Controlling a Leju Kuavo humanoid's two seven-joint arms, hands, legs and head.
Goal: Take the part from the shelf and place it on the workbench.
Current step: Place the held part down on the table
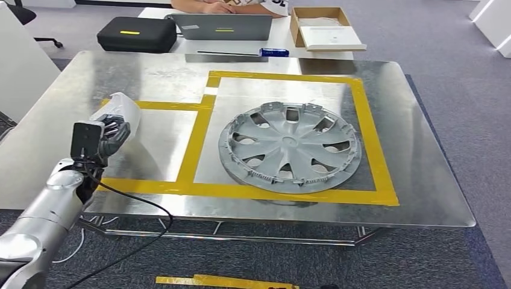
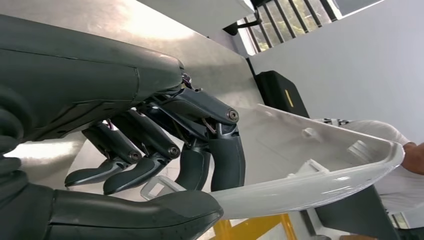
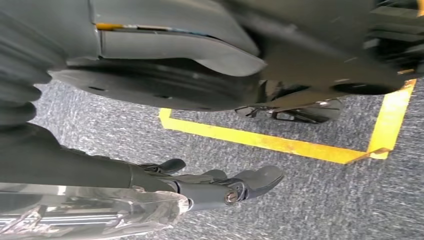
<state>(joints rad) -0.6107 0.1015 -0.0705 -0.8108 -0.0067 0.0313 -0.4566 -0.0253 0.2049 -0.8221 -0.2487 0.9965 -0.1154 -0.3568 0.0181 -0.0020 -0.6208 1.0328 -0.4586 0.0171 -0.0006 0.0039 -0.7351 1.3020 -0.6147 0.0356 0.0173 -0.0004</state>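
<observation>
The left hand (image 1: 108, 133) grips the white part (image 1: 122, 108) over the workbench (image 1: 422, 180) (hubcap (image 1: 290, 146) well to its right); the right hand (image 3: 220, 187) hangs with fingers loosely extended, holding nothing.

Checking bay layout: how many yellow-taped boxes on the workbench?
2 on the workbench: a large box around the hubcap, a smaller box adjoining, by the left hand.
</observation>
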